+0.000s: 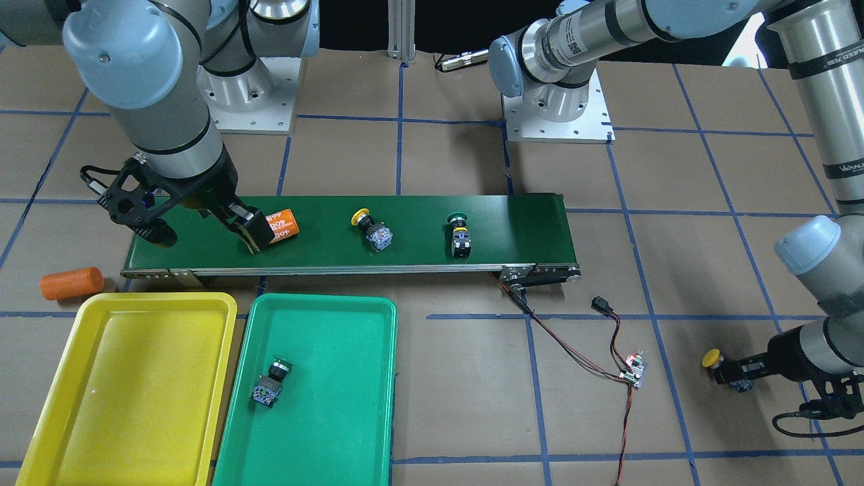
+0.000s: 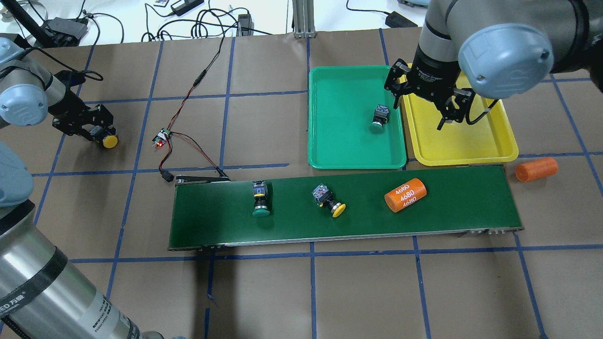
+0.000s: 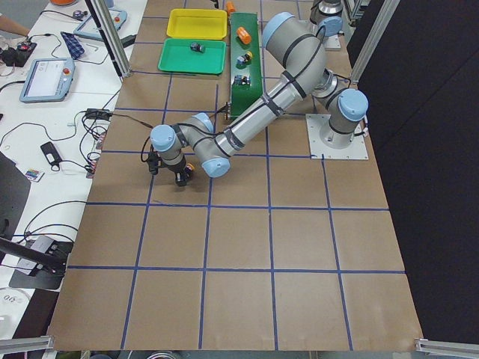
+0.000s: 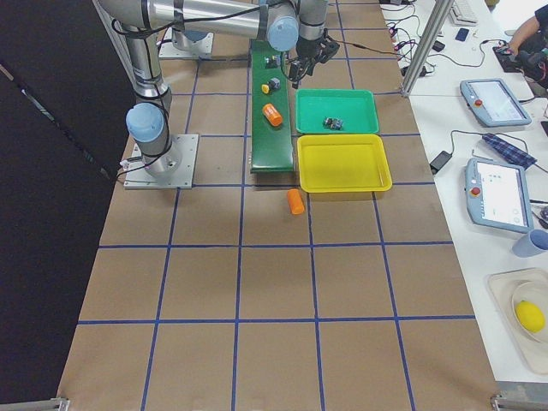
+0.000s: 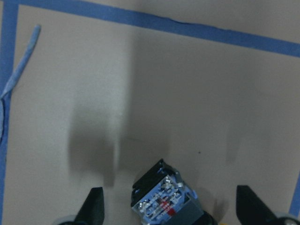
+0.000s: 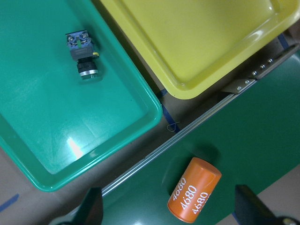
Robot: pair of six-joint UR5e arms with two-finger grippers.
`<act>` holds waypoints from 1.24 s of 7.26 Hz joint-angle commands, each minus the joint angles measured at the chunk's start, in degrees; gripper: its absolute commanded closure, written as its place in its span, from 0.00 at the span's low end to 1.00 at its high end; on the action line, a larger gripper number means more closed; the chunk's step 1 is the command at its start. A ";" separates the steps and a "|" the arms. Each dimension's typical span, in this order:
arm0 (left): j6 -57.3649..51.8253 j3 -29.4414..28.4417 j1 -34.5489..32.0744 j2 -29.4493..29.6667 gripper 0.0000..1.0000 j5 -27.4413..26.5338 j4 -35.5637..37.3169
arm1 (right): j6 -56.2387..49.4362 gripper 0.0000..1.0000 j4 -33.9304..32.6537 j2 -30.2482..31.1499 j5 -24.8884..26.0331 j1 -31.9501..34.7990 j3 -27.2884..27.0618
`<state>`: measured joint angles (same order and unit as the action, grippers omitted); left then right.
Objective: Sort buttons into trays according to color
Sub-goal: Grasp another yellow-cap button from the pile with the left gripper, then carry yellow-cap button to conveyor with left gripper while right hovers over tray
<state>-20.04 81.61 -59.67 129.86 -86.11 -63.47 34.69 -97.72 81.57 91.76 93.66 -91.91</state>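
Clock calls here are all from the overhead view. Your left gripper [image 2: 100,133] is out on the bare table paper, well apart from the conveyor belt [image 2: 212,221], at roughly 10 o'clock from the belt's left end. A yellow-capped button [image 2: 110,141] sits right between its fingers [image 5: 96,208], with the cap poking out toward 4 o'clock. In the left wrist view you can see the fingers spread wide, with a gap on each side of the button's grey-blue block, so nothing's pinched.

Your right gripper [image 2: 421,106] hangs above the table near the seam between the green tray [image 2: 344,141] and the yellow tray [image 2: 511,151]. Its fingers are spread too, with nothing in them. From that gripper:

- A green-capped button [image 2: 379,117] lies on its side in the green tray, close by at about 9 o'clock.
- The orange cylinder marked 4680 [image 2: 405,194] is on the belt at 6 o'clock.
- A second yellow-capped button [image 2: 328,200] lies on the belt between 7 and 8 o'clock.
- A second green-capped button [image 2: 260,200] is further along the belt at 8.
- A plain orange cylinder [image 2: 536,168] lies on the paper at 4 o'clock, just beside the yellow tray's corner.
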 commanded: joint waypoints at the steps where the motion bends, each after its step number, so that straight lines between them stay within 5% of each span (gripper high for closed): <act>1: 0.00 0.31 -0.27 -1.27 1.00 -0.11 -1.21 | -14.25 0.00 -0.45 0.08 -0.09 0.38 -0.28; 4: 8.32 3.70 -9.54 -14.67 1.00 -1.08 -12.46 | -23.86 0.00 -0.54 -0.36 -0.01 0.47 -0.37; 7: 11.95 24.05 -19.93 -33.73 1.00 -0.20 -11.34 | -34.39 0.00 -0.63 -2.37 -4.29 0.38 -1.34; 8: 14.04 29.43 -25.01 -37.19 1.00 -0.46 -10.54 | -34.69 0.00 -0.63 -2.56 -4.40 0.38 -1.34; 9: 18.94 32.79 -31.84 -36.53 1.00 -0.90 -1.31 | -34.78 0.00 -0.63 -2.56 -4.49 0.38 -1.34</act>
<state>-5.69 108.81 -84.06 95.09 -86.61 -72.16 0.80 -98.35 79.27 87.79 94.06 -93.22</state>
